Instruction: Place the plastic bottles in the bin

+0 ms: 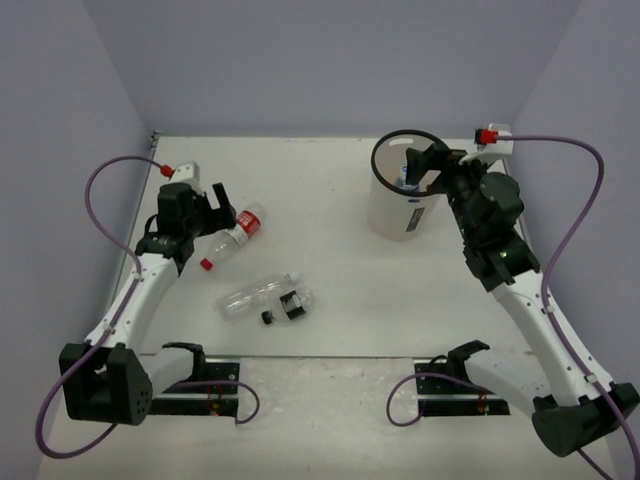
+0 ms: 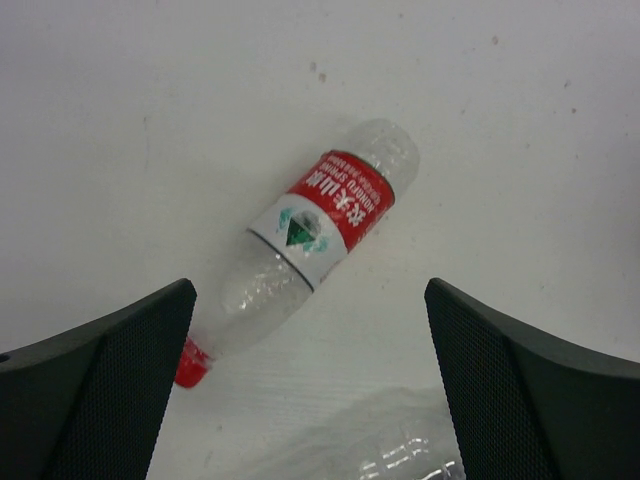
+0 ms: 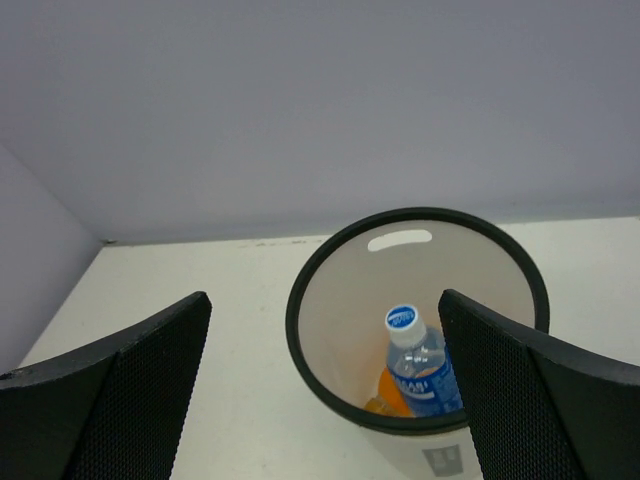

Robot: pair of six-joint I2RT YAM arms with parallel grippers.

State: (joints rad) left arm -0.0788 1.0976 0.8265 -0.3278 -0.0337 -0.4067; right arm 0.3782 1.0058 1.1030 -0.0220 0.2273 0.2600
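The left hand (image 2: 308, 287) is spread wide above the red-capped bottle (image 2: 315, 225), which lies on its side on the worktop (image 2: 120, 120). The right hand (image 3: 325, 296) is spread wide and empty over the bin (image 3: 415, 213). The bin contains the blue-labelled bottle (image 3: 420, 365) and the orange bottle (image 3: 385, 388). The plain clear bottle (image 1: 250, 297) and the black-labelled bottle (image 1: 292, 305) lie side by side near the front edge of the worktop, left of centre.

Light is bright, even and diffuse, from overhead. In the top view the white table (image 1: 330, 200) carries only faint, soft shadows beside my arms. In the wrist views my left fingers (image 2: 90, 380) and right fingers (image 3: 100, 390), in the lower corners, look dark and slightly blurred; each frame's middle is sharp. The bin (image 3: 291, 325) is dimmer inside.
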